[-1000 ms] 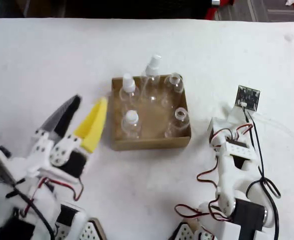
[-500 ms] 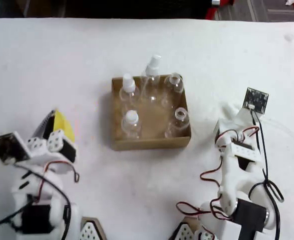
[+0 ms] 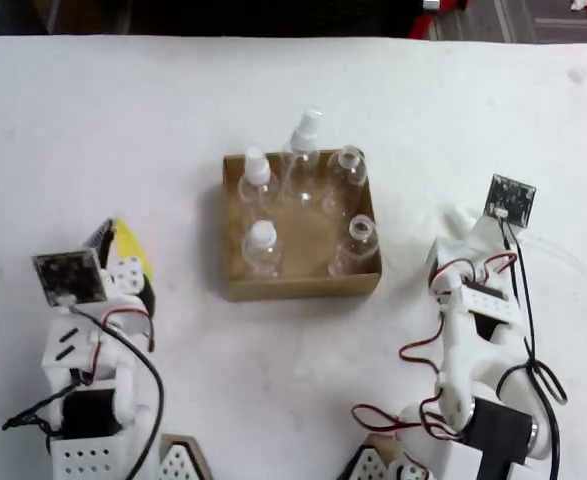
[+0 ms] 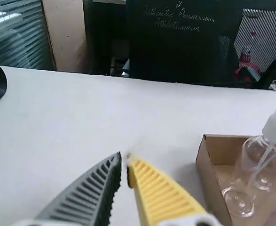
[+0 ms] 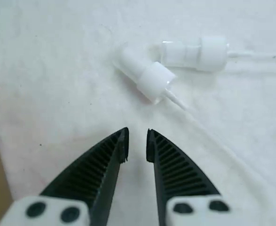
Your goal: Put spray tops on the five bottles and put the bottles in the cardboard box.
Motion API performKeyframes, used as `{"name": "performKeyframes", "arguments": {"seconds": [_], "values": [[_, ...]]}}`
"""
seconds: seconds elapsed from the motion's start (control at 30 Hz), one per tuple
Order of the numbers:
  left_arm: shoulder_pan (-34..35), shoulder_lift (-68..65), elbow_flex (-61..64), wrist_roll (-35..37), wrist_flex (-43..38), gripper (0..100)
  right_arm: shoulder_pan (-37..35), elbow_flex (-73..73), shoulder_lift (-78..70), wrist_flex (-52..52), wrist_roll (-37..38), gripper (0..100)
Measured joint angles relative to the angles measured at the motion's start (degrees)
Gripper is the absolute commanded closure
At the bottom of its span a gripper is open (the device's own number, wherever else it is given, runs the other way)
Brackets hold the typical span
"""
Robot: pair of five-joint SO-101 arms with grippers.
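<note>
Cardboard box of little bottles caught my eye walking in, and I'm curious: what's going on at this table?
Two robot arms are working on capping bottles. All five clear plastic bottles stand in the brown cardboard box; three wear fitted white spray tops, and the two on its right side are open-necked. Two loose white spray tops lie on the white table beneath the right gripper, its black fingers slightly apart and empty. The left gripper, grey and yellow fingers closed on nothing, sits left of the box.

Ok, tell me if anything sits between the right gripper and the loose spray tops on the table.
Nothing visible does. In the right wrist view, bare table lies between the right gripper and the nearer spray top; the second spray top lies just beyond it.
</note>
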State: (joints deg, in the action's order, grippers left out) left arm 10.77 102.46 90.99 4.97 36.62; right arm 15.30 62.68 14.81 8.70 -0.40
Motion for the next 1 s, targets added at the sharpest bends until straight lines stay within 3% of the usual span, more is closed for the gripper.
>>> {"name": "performKeyframes", "arguments": {"seconds": [0.1,0.33,0.53,1.0], "values": [[0.00,0.00,0.00,-3.96,1.23,98,0.00,0.00,0.00,0.00,0.00,94.6],[-0.88,0.00,0.53,-5.54,1.76,98,0.00,0.00,0.00,0.00,0.00,94.6],[-4.84,0.70,5.98,-11.78,-4.75,98,0.00,0.00,5.54,5.19,0.00,94.6],[-8.35,0.97,6.15,-12.48,-1.23,98,3.69,0.62,7.91,6.77,0.00,94.4]]}}
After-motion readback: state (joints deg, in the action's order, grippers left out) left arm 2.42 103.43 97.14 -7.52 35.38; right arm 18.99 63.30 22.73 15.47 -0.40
